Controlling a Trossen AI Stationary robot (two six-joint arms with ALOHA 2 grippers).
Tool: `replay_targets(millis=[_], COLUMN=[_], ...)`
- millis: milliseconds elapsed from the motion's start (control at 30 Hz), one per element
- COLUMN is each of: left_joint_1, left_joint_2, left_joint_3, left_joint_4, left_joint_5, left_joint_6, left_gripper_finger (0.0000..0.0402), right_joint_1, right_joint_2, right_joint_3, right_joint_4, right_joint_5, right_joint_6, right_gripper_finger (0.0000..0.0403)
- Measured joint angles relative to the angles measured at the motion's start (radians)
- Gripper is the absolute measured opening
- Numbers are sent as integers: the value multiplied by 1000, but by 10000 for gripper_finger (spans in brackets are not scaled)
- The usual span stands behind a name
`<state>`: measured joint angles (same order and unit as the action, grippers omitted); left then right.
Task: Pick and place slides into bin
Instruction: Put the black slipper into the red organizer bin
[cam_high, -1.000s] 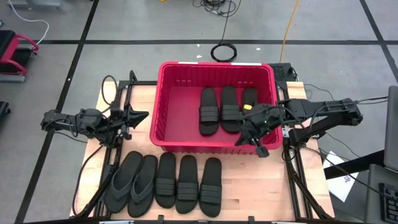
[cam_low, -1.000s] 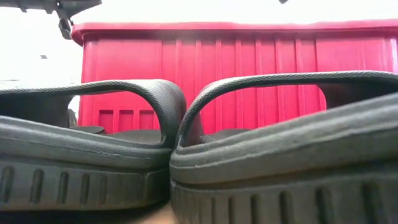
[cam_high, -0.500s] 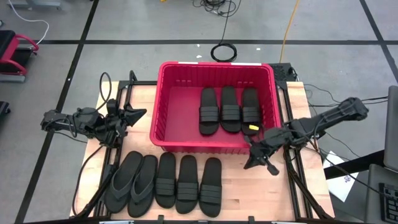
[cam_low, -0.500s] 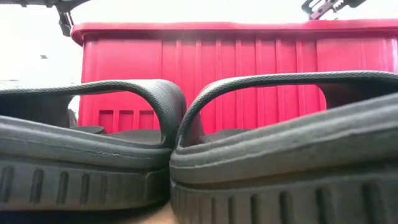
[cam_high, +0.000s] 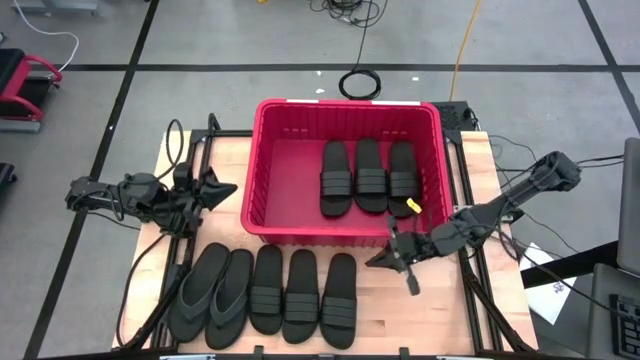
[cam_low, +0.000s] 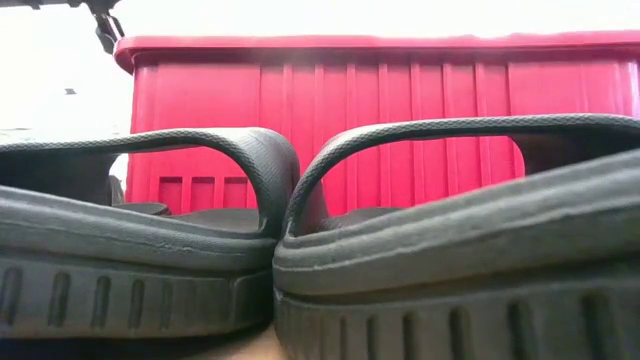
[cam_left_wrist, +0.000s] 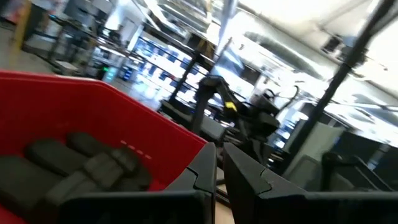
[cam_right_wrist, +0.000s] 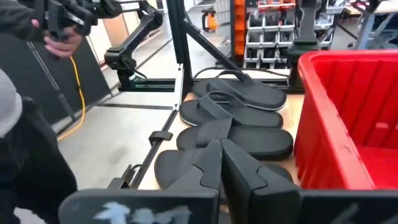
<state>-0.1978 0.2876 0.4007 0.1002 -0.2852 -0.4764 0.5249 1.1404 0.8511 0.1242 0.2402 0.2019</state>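
The red bin (cam_high: 262, 170) stands at the table's far middle with three black slides (cam_high: 370, 176) lying side by side on its floor. Several more slides (cam_high: 285, 293) lie in a row along the near edge, soles down; two of them fill the low view (cam_low: 300, 250). My right gripper (cam_high: 376, 261) hovers shut and empty just in front of the bin's near wall, pointing toward the row of slides (cam_right_wrist: 236, 121). My left gripper (cam_high: 230, 185) waits shut beside the bin's left wall, holding nothing.
Bare wood (cam_high: 440, 310) lies to the right of the slide row. Black frame rails (cam_high: 470, 290) run along both table sides. A person (cam_right_wrist: 25, 124) stands beyond the table's near edge. Cables lie on the floor (cam_high: 360, 82) behind the bin.
My right gripper has left the space above the bin's near right corner, moved toward the table's near edge and come down. It now hangs in front of the bin's near wall, turned from pointing down to nearly level, facing the slide row. It has stayed shut and empty.
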Motion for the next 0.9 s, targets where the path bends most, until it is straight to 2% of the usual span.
replay_targets(millis=[133, 333, 433, 533, 667, 767, 900], left_joint_1=[0, 0, 0, 0, -1, 0, 0], left_joint_2=[0, 0, 0, 0, 0, 0, 0], left_joint_3=[0, 0, 0, 0, 0, 0, 0], left_joint_4=[-11, -66, -90, -123, -163, -193, -206], left_joint_5=[82, 161, 193, 210, 210, 227, 276], left_joint_6=[-4, -7, -20, -19, -19, -24, -26], left_gripper_finger=[26, 26, 26, 26, 26, 26, 26], right_joint_1=[2, 1, 1, -2, -27, -51, -73], right_joint_2=[125, 314, 374, 418, 482, 518, 570], right_joint_3=[108, 370, 467, 496, 491, 491, 491], right_joint_4=[-54, -323, -364, -389, -480, -478, -476], right_joint_5=[-2, -10, -67, -139, -162, -211, -286], right_joint_6=[17, 106, 105, 110, 189, 242, 299], right_gripper_finger=[0, 0, 0, 0, 9, 35, 92])
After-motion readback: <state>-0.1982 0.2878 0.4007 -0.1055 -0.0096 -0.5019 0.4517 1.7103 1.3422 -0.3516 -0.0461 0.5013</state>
